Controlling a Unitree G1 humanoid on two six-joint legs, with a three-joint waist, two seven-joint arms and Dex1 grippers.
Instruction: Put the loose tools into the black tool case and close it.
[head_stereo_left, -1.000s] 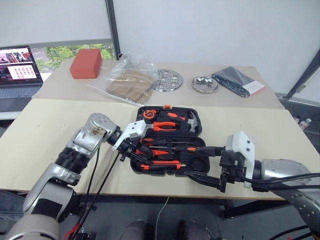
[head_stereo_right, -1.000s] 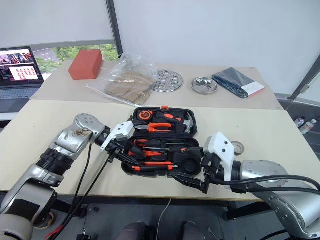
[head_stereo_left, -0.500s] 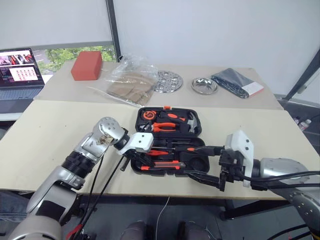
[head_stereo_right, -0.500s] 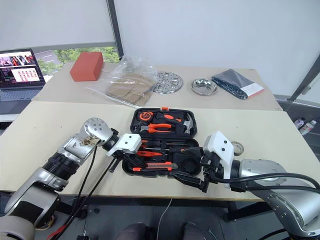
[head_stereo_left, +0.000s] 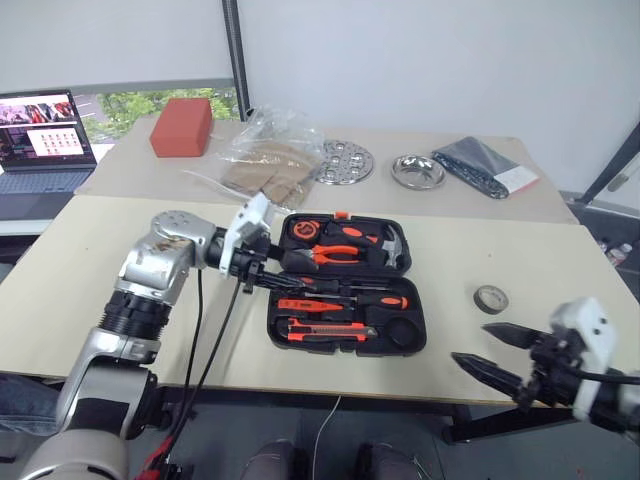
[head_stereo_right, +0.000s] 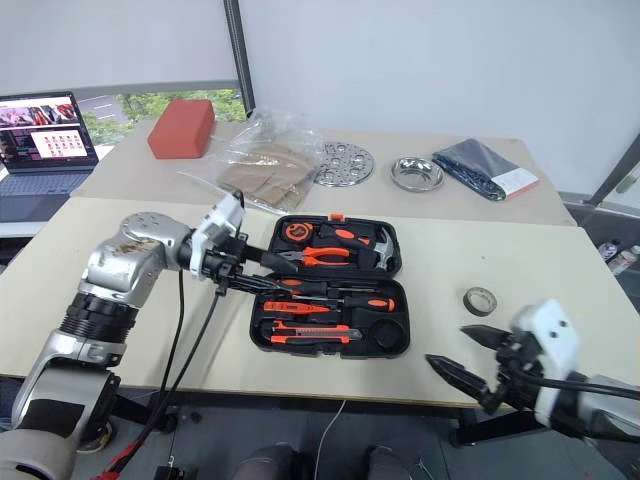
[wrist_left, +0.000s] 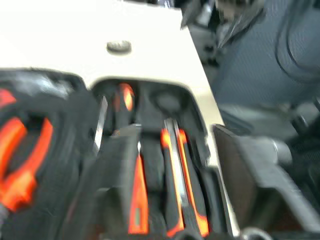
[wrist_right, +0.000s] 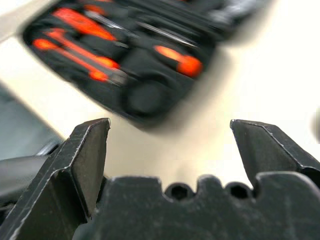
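Two beige tables (head_stereo_left: 90, 270) stand pushed together before a white wall, the nearer one bearing the work. From left to right on the rear table: an open laptop (head_stereo_left: 42, 140), a red block (head_stereo_left: 182, 126), a clear plastic bag of brown material (head_stereo_left: 265, 160), a perforated metal disc (head_stereo_left: 344, 160), a small steel bowl (head_stereo_left: 418, 171) and a dark folded bag with a white-red edge (head_stereo_left: 485, 166).

On the near table the left gripper (head_stereo_right: 258, 278) hangs over the left rim of the black tool case (head_stereo_left: 342, 283), its fingers parted and holding nothing. The case lies open and flat, orange latch at its far edge. Its far half holds a tape measure (head_stereo_left: 300, 229), orange-handled pliers (head_stereo_left: 338, 252) and a hammer (head_stereo_left: 388, 243). Its near half holds two black-and-orange screwdrivers (head_stereo_left: 372, 300), a slim orange tester screwdriver (head_stereo_right: 296, 309) and a utility knife (head_stereo_left: 325, 324), all lying lengthwise in their recesses; how fully each is seated is hard to judge. A round recess (head_stereo_left: 400, 333) at the near right corner holds nothing.

Well right of the case, the small grey tape roll (head_stereo_left: 489, 298) lies flat on the bare table. Nearer than the roll, at the table's front edge, the right gripper (head_stereo_left: 485, 350) hovers with its jaws spread wide and nothing between them.
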